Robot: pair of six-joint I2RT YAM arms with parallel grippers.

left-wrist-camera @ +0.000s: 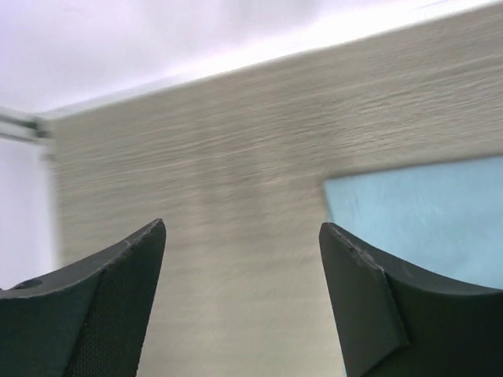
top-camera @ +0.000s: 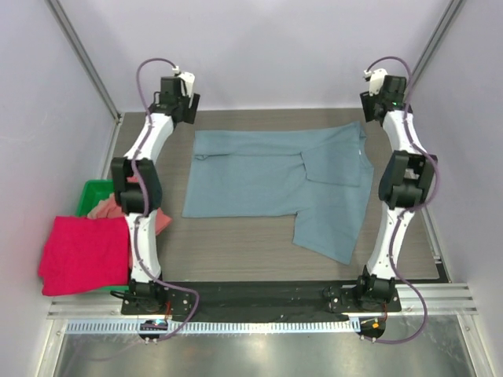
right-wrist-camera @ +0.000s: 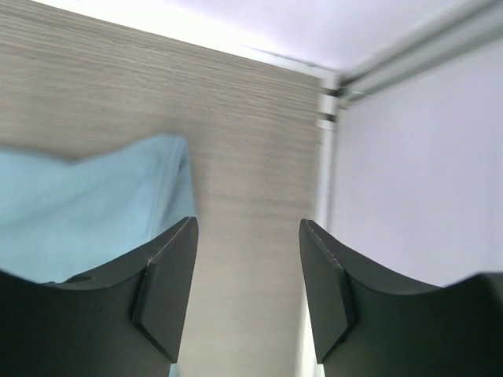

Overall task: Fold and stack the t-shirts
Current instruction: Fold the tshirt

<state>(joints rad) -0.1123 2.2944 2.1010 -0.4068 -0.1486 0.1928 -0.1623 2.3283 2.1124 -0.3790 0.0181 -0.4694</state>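
Note:
A slate-blue t-shirt lies spread on the wooden table, one part folded over at its right and a flap hanging toward the near edge. My left gripper hovers open just beyond its far left corner; in the left wrist view the gripper holds nothing and the blue cloth lies to its right. My right gripper hovers open at the far right corner; in the right wrist view the gripper is empty over bare wood, with the blue cloth to its left. A crimson-pink t-shirt lies folded at the near left. A salmon-pink t-shirt sits bunched in the bin.
A green plastic bin stands at the left edge behind the crimson shirt. White walls and metal frame posts close in the table on three sides; the side wall is close to my right gripper.

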